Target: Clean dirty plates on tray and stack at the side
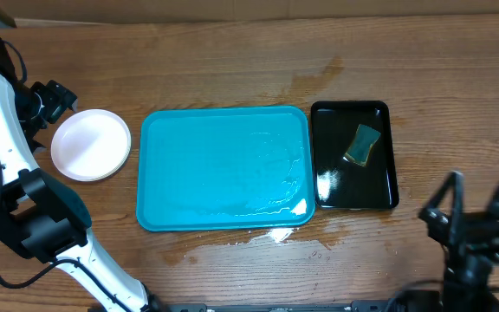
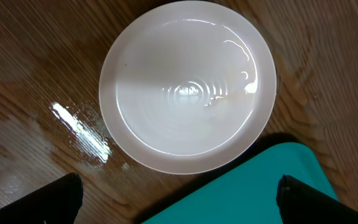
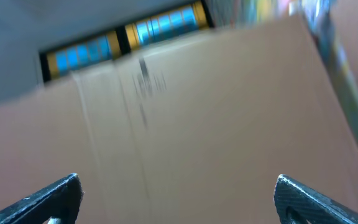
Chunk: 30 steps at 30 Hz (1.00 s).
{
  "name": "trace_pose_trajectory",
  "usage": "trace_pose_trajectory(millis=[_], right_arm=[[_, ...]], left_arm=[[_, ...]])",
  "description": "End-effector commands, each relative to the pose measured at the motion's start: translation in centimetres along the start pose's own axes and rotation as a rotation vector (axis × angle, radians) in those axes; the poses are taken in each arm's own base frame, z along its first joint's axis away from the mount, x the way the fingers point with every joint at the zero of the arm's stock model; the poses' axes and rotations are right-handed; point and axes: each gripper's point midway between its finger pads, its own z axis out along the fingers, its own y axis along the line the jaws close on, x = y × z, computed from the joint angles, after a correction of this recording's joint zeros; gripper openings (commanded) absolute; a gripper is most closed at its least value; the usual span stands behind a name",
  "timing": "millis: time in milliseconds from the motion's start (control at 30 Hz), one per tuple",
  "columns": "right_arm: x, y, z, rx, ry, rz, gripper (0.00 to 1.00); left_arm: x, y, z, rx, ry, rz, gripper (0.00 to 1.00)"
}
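Observation:
A white plate [image 1: 91,144] lies on the wooden table just left of the turquoise tray [image 1: 223,169]. I cannot tell whether other plates lie under it, and no yellow-green plate shows. The tray holds no plates, only a film of water. My left gripper [image 1: 52,100] is open and empty, up and left of the plate. In the left wrist view the plate [image 2: 188,84] looks clean and glossy, with the tray corner [image 2: 253,186] below it and the open fingers [image 2: 179,199] wide apart. My right gripper [image 1: 479,198] is open and empty at the front right, and its own view [image 3: 178,199] faces a cardboard wall.
A narrow glossy black tray [image 1: 327,195] stands right of the turquoise one and holds a green-yellow sponge [image 1: 363,144]. Water lies puddled on the table at the turquoise tray's front edge [image 1: 275,236] and left of the plate [image 2: 79,134]. A cardboard wall [image 1: 249,9] runs along the back.

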Motion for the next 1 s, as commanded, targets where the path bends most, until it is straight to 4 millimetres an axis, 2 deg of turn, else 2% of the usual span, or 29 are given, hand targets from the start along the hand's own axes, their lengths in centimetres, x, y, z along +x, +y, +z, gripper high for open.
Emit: trace_pose_trajectory(millis=[0,233,300,467,500,967], right_arm=[[3.8,-0.8,-0.4,0.000,0.090,0.007,1.00],[13.1,-4.0,-2.3,0.080,0.318,0.003,1.00],[15.2,-4.7,-3.1,0.098,0.372,0.002,1.00],[19.0,-6.2,-5.1,0.161,0.531,-0.007,1.00],[19.4,-6.3,-5.3,0.166,0.553,-0.007,1.00],[19.4,-6.2,-5.3,0.161,0.552,-0.006,1.00]], left_arm=[[0.1,-0.1,0.0,0.006,0.003,0.006,1.00],[0.1,-0.1,0.0,0.006,0.003,0.006,1.00],[0.1,-0.1,0.0,0.006,0.003,0.006,1.00],[0.1,-0.1,0.0,0.006,0.003,0.006,1.00],[0.1,-0.1,0.0,0.006,0.003,0.006,1.00],[0.1,-0.1,0.0,0.006,0.003,0.006,1.00]])
